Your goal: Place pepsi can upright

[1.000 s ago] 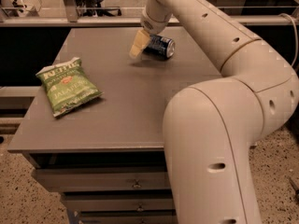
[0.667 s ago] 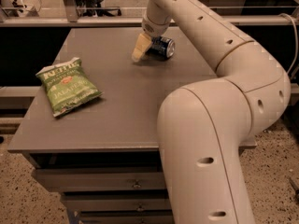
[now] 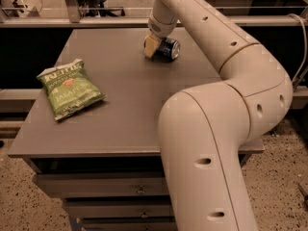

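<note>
The pepsi can [image 3: 170, 48] lies on its side at the far middle of the grey table [image 3: 125, 105], dark blue, with a silver end facing right. My gripper [image 3: 155, 44] reaches down from the arm above and sits right against the can's left side, at table level. The part of the gripper behind the can is hidden.
A green jalapeño chip bag [image 3: 70, 87] lies flat at the table's left. My arm's large elbow [image 3: 216, 143] fills the right foreground and covers the table's right part. Drawers [image 3: 96, 189] sit under the tabletop. A railing runs behind the far edge.
The gripper has shifted slightly right, closer against the can. The arm's elbow has swung left in the foreground. The can stays on its side in about the same spot.
</note>
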Available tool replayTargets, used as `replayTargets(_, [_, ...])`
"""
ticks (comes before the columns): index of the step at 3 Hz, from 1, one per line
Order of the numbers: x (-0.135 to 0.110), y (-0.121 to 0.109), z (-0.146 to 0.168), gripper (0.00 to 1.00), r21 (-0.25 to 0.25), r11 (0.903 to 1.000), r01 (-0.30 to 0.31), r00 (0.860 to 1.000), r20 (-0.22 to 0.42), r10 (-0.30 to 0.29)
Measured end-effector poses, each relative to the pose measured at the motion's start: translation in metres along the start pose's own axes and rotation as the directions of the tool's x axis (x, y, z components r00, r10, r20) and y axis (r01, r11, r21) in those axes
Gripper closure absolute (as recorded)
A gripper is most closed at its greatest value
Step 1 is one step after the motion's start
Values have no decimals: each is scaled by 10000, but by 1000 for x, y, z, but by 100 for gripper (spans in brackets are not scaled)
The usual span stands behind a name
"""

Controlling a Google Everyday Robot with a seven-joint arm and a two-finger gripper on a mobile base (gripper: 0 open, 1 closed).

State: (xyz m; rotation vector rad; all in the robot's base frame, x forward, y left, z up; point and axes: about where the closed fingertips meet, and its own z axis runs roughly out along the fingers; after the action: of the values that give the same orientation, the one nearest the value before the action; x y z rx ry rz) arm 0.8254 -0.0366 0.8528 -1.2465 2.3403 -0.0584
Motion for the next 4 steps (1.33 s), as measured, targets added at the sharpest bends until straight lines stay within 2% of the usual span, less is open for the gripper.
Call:
replayTargets(1, [-6,-2,-16,65,-89,9999,77,9990,446,-73])
replayTargets(2, [-6,0,-48,88,-564,9982,213,9880,1538,-124])
replayTargets(3, [4,-2,-90,100,-1151,9916,587,9457,3244,-183])
replayTargets(4, [33,-13,-128,100,-1640,9805,1083,8585,5128,-90])
